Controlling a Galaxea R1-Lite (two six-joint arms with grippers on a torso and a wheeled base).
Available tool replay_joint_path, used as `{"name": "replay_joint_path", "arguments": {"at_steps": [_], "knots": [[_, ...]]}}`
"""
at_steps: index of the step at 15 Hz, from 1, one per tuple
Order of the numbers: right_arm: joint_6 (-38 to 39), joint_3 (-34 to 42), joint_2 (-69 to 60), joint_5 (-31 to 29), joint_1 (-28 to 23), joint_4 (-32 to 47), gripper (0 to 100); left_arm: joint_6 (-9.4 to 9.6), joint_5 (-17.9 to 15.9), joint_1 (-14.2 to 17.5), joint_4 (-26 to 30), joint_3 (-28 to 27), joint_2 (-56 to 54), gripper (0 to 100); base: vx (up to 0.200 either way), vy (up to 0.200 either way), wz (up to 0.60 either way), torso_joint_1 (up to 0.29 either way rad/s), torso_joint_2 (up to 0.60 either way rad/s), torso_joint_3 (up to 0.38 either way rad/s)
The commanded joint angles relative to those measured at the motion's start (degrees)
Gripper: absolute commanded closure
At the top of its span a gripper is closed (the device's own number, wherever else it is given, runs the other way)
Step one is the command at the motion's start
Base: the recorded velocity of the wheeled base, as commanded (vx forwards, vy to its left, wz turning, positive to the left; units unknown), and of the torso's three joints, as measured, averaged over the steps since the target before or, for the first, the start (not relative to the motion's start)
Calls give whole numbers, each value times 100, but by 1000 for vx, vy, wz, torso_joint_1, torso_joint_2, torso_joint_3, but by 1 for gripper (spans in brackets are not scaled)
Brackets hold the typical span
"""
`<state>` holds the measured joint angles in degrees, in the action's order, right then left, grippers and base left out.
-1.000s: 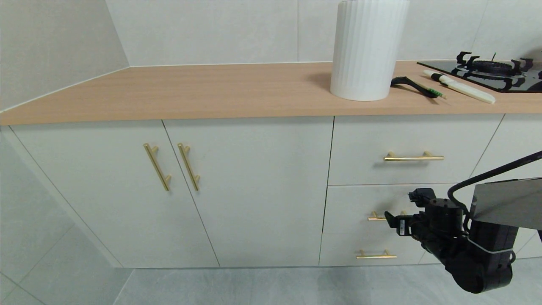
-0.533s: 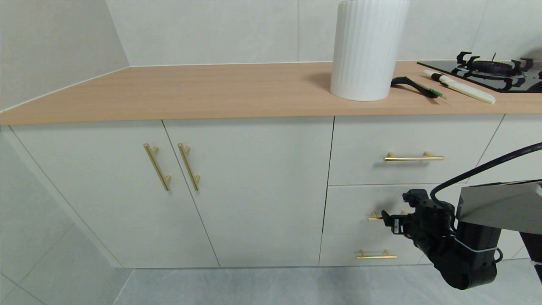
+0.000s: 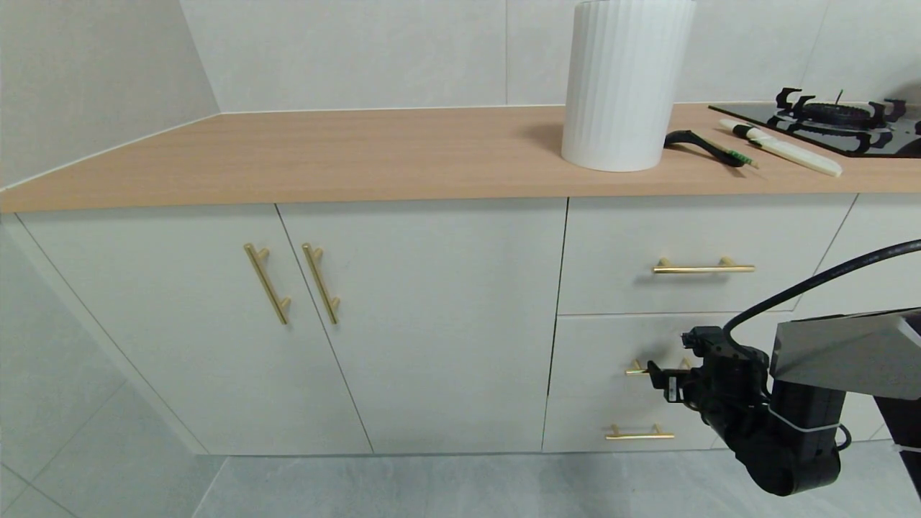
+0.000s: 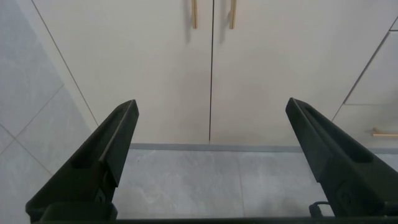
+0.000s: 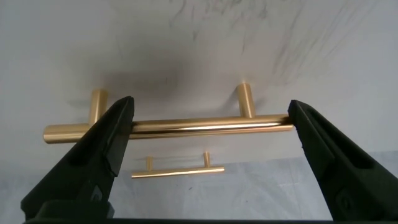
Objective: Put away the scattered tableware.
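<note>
A counter [image 3: 360,158] carries a white ribbed canister [image 3: 622,86] at one o'clock. The left gripper [image 4: 211,109], fingers wide apart, faces the cabinet doors [image 4: 261,74]. At four o'clock the right gripper [image 5: 210,106], fingers parted, is close in front of a drawer handle [image 5: 186,126]. A black utensil [image 3: 701,144] and a white knife [image 3: 784,152] lie at two o'clock.

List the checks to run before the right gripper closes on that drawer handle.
1. Right gripper open: ok.
2. Middle drawer handle lined up between its fingers: ok.
3. Fingers deep enough around the handle: cannot tell.
4. Middle drawer shut, front unobstructed: ok.
5. Left gripper open, away from the drawers, facing the cabinet doors: ok.
6. Tableware stowed: not ok; black utensil and white utensil lie on the countertop.
</note>
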<state>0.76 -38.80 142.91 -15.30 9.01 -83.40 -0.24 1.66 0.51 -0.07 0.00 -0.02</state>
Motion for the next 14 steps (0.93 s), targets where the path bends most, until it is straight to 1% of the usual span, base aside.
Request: {"name": "replay_joint_path", "arguments": {"at_steps": [1, 5, 7, 8, 10, 11, 12, 13, 14], "knots": [[-67, 66, 0, 1, 4, 34, 0, -2, 1, 2, -1, 0, 2, 0, 0, 0, 0, 0, 0, 0], [-111, 242, -53, 1, 4, 43, 0, -2, 1, 2, -1, 0, 2, 0, 0, 0, 0, 0, 0, 0], [-181, 584, -483, 45, 4, 95, 0, -2, 1, 2, -1, 0, 2, 0, 0, 0, 0, 0, 0, 0], [-181, 822, -932, 106, 4, 385, 0, -2, 1, 2, -1, 0, 2, 0, 0, 0, 0, 0, 0, 0], [-181, 1217, -2364, 642, 66, 1765, 0, -2, 1, 2, -1, 0, 2, 0, 0, 0, 0, 0, 0, 0], [-181, 1244, -3050, 756, 92, 2460, 0, -2, 1, 2, -1, 0, 2, 0, 0, 0, 0, 0, 0, 0], [-181, 1182, -3850, 783, 163, 3295, 0, -2, 1, 2, -1, 0, 2, 0, 0, 0, 0, 0, 0, 0], [-181, 1112, -4298, 783, 250, 3804, 0, -2, 1, 2, -1, 0, 2, 0, 0, 0, 0, 0, 0, 0], [-172, 910, -5027, 774, 400, 4683, 0, -2, 1, 2, -1, 0, 2, 0, 0, 0, 0, 0, 0, 0]]}}
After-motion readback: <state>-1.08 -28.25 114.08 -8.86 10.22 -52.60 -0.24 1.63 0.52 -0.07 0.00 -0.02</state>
